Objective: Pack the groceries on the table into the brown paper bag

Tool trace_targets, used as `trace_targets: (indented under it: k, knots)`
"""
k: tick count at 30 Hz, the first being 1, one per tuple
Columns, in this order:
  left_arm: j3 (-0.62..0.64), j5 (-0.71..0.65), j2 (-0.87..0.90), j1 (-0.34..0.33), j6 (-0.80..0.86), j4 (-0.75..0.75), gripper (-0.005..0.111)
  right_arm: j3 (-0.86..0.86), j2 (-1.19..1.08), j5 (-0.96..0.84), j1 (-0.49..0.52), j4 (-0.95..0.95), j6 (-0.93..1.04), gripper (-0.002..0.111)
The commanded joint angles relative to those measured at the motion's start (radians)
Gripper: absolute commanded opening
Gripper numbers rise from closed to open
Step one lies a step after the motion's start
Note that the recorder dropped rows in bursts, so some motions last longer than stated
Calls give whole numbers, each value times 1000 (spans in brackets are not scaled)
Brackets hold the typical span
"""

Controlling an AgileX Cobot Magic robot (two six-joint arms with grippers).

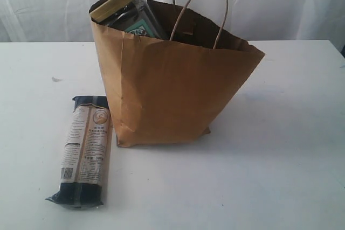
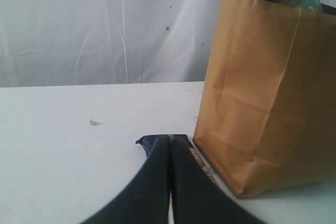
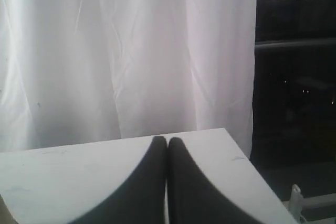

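Left claw [image 2: 169, 143] pressed together, empty, near the packet's end; right claw [image 3: 167, 141] likewise pressed together, empty. White table [image 1: 280, 160] carries kraft-brown paper bag [image 1: 172, 95], upright, two twisted handles. Long dark-blue/beige packet [image 1: 85, 149] lies flat just beside it; print illegible. Tan-lidded jar [image 1: 114, 2] tilts from bag mouth.

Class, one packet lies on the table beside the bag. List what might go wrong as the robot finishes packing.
1. The packet lies close beside the paper bag, so the shut left pincer, once opened, may nudge the bag while grasping.
2. A jar pokes above the bag's rim, so the long packet may jam against it or stick out.
3. Nothing steadies the bag, so a push from above might tip it.
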State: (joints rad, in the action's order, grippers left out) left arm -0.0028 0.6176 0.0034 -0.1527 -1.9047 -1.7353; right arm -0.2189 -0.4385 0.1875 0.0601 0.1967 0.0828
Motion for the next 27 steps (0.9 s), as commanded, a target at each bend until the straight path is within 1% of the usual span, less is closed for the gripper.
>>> trace_targets:
  k: [1, 3, 5, 6, 7, 9, 12, 24, 25, 27]
  knots:
    - [3, 9, -3, -1, -1, -9, 0, 135, -16, 124, 8, 16, -97, 0]
    - [3, 9, -3, -1, -1, -9, 0, 165, -18, 118, 8, 16, -119, 0]
    - [3, 9, -3, -1, -1, -9, 0, 186, -18, 93, 8, 16, -98, 0]
    - [3, 9, -3, -1, -1, -9, 0, 194, -18, 72, 8, 16, -51, 0]
    - [3, 9, -3, -1, -1, -9, 0, 198, -18, 28, 8, 16, 85, 0]
    - [3, 9, -3, -1, -1, -9, 0, 198, -18, -41, 8, 14, 222, 0]
    - [3, 9, -3, -1, -1, -9, 0, 198, -18, -74, 8, 20, 173, 0]
    - [3, 9, -3, -1, -1, -9, 0, 198, -18, -71, 8, 20, 173, 0]
    - [3, 9, -3, -1, -1, -9, 0, 198, -28, -71, -27, 20, 173, 0]
    - [3, 27, -3, -5, -1, -9, 0, 198, -36, -69, -63, 27, 175, 0]
